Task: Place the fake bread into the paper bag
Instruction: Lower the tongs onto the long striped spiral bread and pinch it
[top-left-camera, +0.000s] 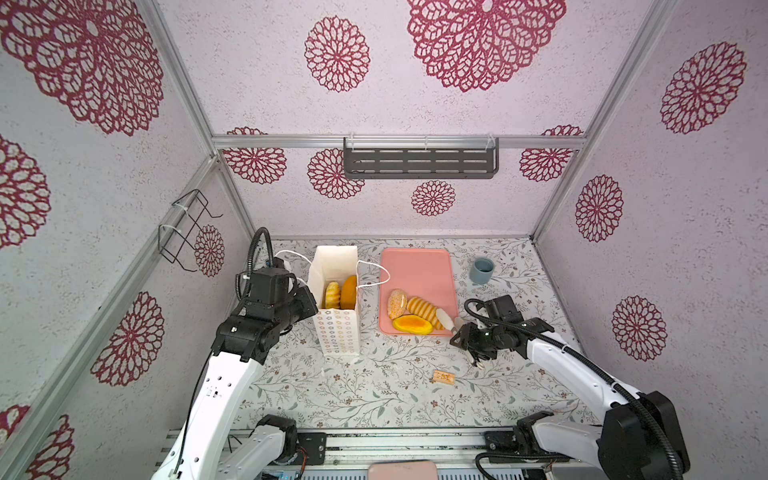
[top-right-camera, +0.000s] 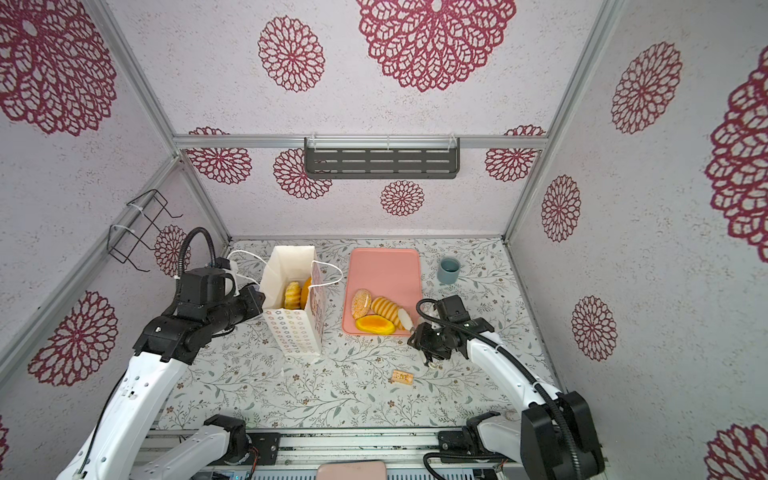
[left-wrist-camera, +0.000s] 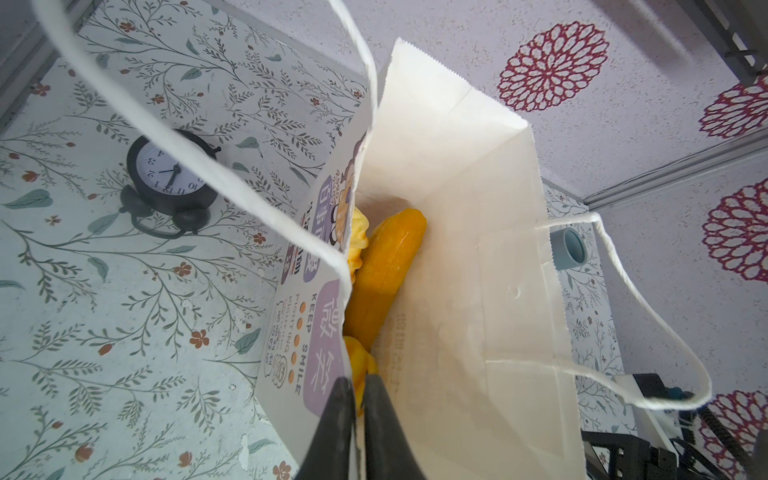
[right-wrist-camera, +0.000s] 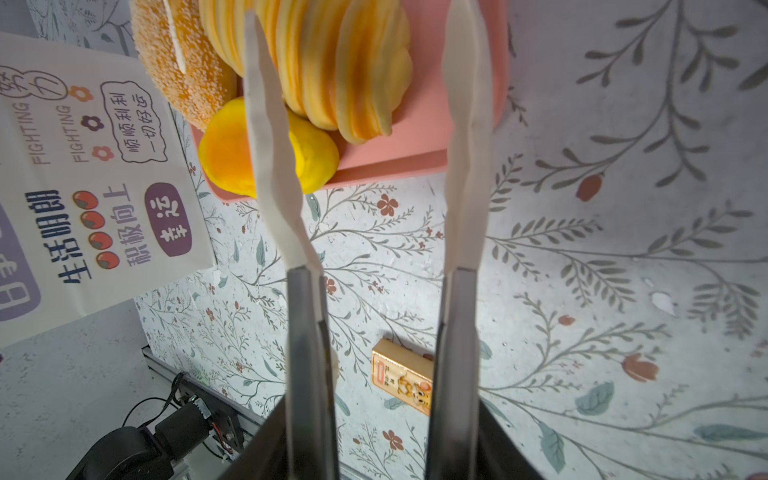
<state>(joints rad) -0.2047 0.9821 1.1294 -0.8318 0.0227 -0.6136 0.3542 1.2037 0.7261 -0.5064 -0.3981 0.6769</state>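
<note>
- Nearest the front, a small tan printed block (top-left-camera: 444, 377) lies alone on the floral table (top-left-camera: 374, 399).
- Just beyond it, the right gripper (top-left-camera: 459, 345) sits low at the near right corner of the pink tray (top-left-camera: 419, 266). Its white fingers (right-wrist-camera: 270, 145) stand partly apart and hold nothing. In the right wrist view, the end of the ridged loaf (right-wrist-camera: 332, 62) shows between them. Whether a finger touches it is unclear.
- Three pieces of fake bread crowd the tray's near half. The glossy oval bun (top-left-camera: 412, 324) is at the near edge, the ridged loaf behind it, and the sugared bun (top-left-camera: 397, 303) is to their left.
- Left of the tray and apart from it, the paper bag (top-left-camera: 336, 336) stands upright with its mouth open. Two more pieces stand on end inside: a braided piece (top-left-camera: 332, 295) and an orange piece (top-left-camera: 349, 289).
- The left gripper (left-wrist-camera: 358, 380) is at the top edge of the bag's printed wall. Its dark jaws are close together, one outside the wall and one inside. It is unclear whether they pinch the paper.
- A black alarm clock (left-wrist-camera: 172, 178) rests on the table outside that printed wall.
- Farther back, a blue-grey cup (top-left-camera: 481, 270) stands right of the tray.
- A dark slotted shelf (top-left-camera: 419, 162) hangs on the back wall.
</note>
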